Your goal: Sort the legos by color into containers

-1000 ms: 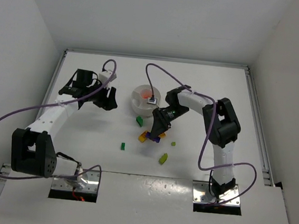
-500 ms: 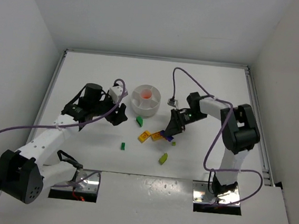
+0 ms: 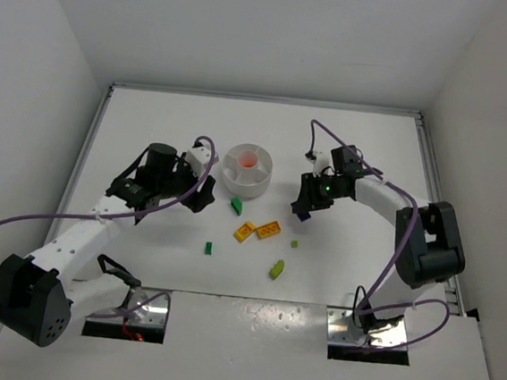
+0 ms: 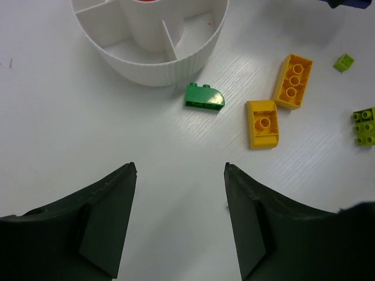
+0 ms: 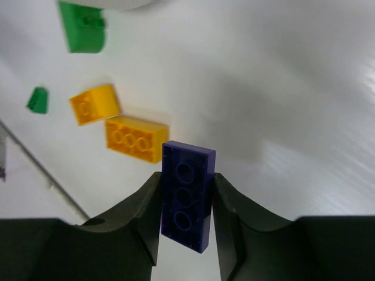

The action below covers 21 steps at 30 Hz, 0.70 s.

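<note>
So, top view, clock directions taken from the round white ribbed plastic dish sitting mid white tabletop.

My left gripper is at 8 o'clock, jaws wide apart with nothing between them. My right gripper is at 4 o'clock, clamped on the flat dark purple three-stud plate, pinched by its long sides.

Loose bricks on the table:
- The long yellow-orange brick and the curved yellow-orange one are side by side at 5 to 6 o'clock.
- A green curved brick is just beside the dish wall at 6.
- A lime brick is further out at 5.
- A small green bit is at 7.
- A tiny lime bit is at 5.

A red-orange piece sits in the centre well.
</note>
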Motion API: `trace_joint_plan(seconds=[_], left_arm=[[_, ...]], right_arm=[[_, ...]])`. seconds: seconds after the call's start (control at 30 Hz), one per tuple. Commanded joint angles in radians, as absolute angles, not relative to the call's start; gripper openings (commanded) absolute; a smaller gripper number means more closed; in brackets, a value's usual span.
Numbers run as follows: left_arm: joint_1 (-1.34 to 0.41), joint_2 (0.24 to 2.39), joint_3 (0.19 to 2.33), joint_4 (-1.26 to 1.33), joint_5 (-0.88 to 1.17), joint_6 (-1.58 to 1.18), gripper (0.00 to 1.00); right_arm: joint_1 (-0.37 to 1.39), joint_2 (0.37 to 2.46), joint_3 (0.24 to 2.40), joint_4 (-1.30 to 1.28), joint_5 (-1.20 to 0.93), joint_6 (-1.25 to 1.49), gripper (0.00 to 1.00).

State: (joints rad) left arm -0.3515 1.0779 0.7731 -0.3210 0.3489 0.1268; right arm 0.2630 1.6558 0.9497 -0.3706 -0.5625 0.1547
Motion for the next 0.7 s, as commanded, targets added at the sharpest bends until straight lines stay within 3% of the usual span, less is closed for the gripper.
trace_joint_plan(seconds=[0.0, 0.13, 0.23, 0.5, 0.67], left_arm=[[-0.360, 1.063, 0.769, -0.287, 0.337, 0.127, 0.67], [-0.360, 1.063, 0.769, -0.287, 0.328, 0.127, 0.67], [-0.360, 1.072, 0.778, -0.287, 0.328, 0.118, 0.67], [-0.360, 1.091, 0.778, -0.278, 0.328, 0.118, 0.67], [-0.360, 1.091, 0.778, -0.268, 0.328, 0.118, 0.67]], right_arm=[[0.258, 1.724, 1.023, -0.356, -0.451, 0.181, 0.39], [0.258, 1.746, 1.043, -0.356, -0.425, 0.202, 0.56], [0.258, 1.755, 1.063, -0.356, -0.414, 0.202, 0.61], [0.258, 1.711, 1.045, -0.365, -0.414, 0.181, 0.61], [0.268, 1.668, 0.996, -0.341, -0.290, 0.132, 0.53]])
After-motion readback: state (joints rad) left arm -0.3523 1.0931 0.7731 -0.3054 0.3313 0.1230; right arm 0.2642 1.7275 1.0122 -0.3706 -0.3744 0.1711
